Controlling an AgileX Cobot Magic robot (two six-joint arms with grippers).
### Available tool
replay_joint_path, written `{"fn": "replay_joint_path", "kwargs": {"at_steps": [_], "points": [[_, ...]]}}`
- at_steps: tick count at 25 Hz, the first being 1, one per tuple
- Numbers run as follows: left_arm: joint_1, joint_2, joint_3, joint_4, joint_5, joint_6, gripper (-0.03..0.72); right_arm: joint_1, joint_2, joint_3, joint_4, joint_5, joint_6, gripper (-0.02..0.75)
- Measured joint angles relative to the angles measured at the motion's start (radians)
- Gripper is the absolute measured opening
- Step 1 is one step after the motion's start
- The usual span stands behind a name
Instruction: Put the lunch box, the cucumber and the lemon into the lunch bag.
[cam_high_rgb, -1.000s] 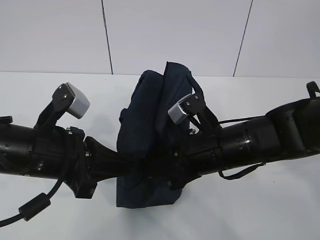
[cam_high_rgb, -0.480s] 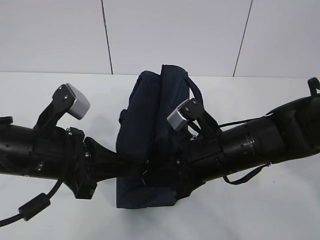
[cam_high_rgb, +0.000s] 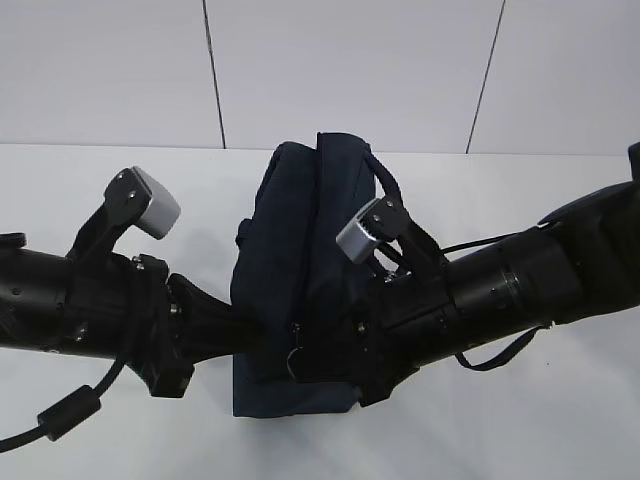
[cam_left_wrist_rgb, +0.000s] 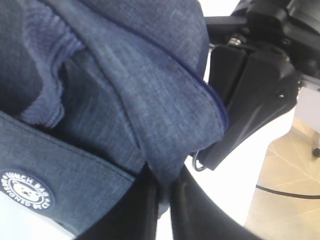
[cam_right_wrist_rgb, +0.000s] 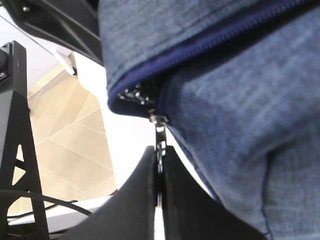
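Note:
The dark navy lunch bag (cam_high_rgb: 295, 230) stands at the middle of the white table, its top flap folded over. From the left, my left gripper (cam_left_wrist_rgb: 164, 182) is shut on a fold of the bag's fabric (cam_left_wrist_rgb: 170, 125) at its front side. My right gripper (cam_right_wrist_rgb: 160, 159) comes in from the right and is shut on the metal zipper pull (cam_right_wrist_rgb: 159, 131), which hangs from the end of the blue zipper (cam_right_wrist_rgb: 210, 42). In the exterior view both grippers meet low on the bag, the right gripper (cam_high_rgb: 305, 360) beside a silver ring (cam_high_rgb: 293, 362). The lunch box, the cucumber and the lemon are out of view.
The white table (cam_high_rgb: 560, 420) runs back to a pale panelled wall (cam_high_rgb: 350, 70). Both black arms lie across the table in front of the bag. A black frame (cam_right_wrist_rgb: 20, 150) and a tiled floor (cam_right_wrist_rgb: 65, 145) show past the table edge.
My right arm has moved a little along the bag, still holding the zipper pull. The bag's top has shifted left and stands straighter. The left arm has stayed put.

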Motion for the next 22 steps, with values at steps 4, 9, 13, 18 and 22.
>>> {"fn": "replay_joint_path", "kwargs": {"at_steps": [4, 9, 13, 18, 22], "points": [[0.0, 0.0, 0.0, 0.0, 0.0, 0.0, 0.014, 0.0, -0.002, 0.0, -0.023, 0.004, 0.01, 0.02], [0.0, 0.0, 0.0, 0.0, -0.001, 0.0, 0.014, 0.0, -0.014, 0.0, -0.041, 0.004, 0.031, 0.02], [0.0, 0.0, 0.0, 0.0, -0.001, 0.0, 0.014, 0.0, -0.051, 0.0, -0.058, -0.053, 0.06, 0.02], [0.0, 0.002, 0.0, 0.0, -0.002, 0.0, 0.014, 0.0, -0.076, 0.0, -0.106, -0.07, 0.114, 0.02], [0.0, 0.008, 0.0, -0.006, -0.002, 0.002, 0.014, 0.0, -0.089, 0.0, -0.141, -0.046, 0.147, 0.02]]}}
